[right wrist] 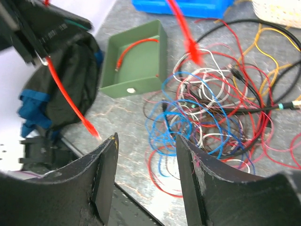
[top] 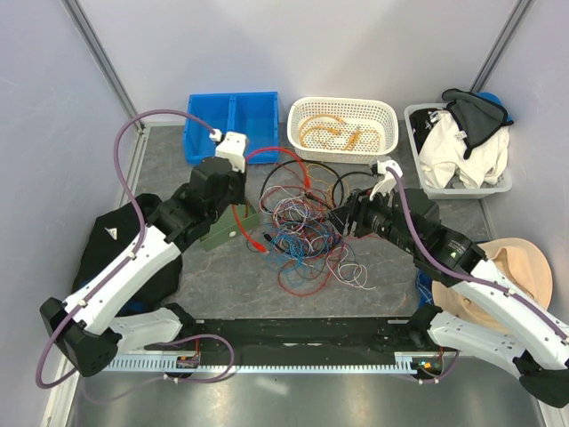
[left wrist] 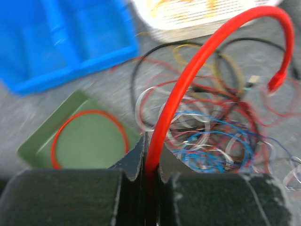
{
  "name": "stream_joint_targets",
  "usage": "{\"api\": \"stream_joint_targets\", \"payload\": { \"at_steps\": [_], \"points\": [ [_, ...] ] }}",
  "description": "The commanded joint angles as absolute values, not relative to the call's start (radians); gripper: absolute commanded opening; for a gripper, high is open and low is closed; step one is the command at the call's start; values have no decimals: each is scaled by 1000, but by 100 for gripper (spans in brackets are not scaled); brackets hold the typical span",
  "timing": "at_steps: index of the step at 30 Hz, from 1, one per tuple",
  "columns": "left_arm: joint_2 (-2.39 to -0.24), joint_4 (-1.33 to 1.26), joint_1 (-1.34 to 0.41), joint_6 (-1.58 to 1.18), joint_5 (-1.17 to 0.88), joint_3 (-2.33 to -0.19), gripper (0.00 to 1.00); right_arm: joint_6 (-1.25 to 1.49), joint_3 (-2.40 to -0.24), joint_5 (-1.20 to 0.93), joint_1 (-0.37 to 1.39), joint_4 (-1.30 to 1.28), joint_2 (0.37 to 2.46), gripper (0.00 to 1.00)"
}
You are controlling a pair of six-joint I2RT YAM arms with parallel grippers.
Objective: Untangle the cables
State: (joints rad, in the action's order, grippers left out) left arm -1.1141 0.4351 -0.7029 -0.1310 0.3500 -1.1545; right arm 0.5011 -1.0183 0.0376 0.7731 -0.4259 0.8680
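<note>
Left gripper (left wrist: 149, 165) clamped on one red cable (left wrist: 187, 80). Right gripper (right wrist: 146, 139) parted, empty. One tangled cable heap (top: 302, 233) mid-table between two grippers. One green tray (left wrist: 89, 141) alongside, one red loop (left wrist: 91, 111) inside.

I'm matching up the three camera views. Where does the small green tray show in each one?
Top external: green tray just left of centre, left of the cable tangle.
Left wrist: lower left, above the finger pads.
Right wrist: upper middle, left of the tangle.
Shared landmark: the blue bin beyond the tray, also in the left wrist and right wrist views.
</note>
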Motion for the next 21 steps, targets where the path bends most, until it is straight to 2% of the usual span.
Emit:
{"api": "stream_joint_targets", "payload": {
  "at_steps": [1,4,7,15,21],
  "points": [
    [-1114,571,-589,-242,448,-1174,2,479,-964,95,776,-381,841,59],
    [-1112,572,-501,-274,566,-1160,2,482,-916,98,776,-339,828,59],
    [-1130,583,-379,-316,568,-1163,2,486,-876,91,776,-308,824,58],
    [-1308,712,-172,-475,359,-1250,2,489,-827,77,775,-281,804,58],
    [-1416,793,-147,-581,267,-1247,2,482,-805,86,776,-276,802,58]
  ]
}}
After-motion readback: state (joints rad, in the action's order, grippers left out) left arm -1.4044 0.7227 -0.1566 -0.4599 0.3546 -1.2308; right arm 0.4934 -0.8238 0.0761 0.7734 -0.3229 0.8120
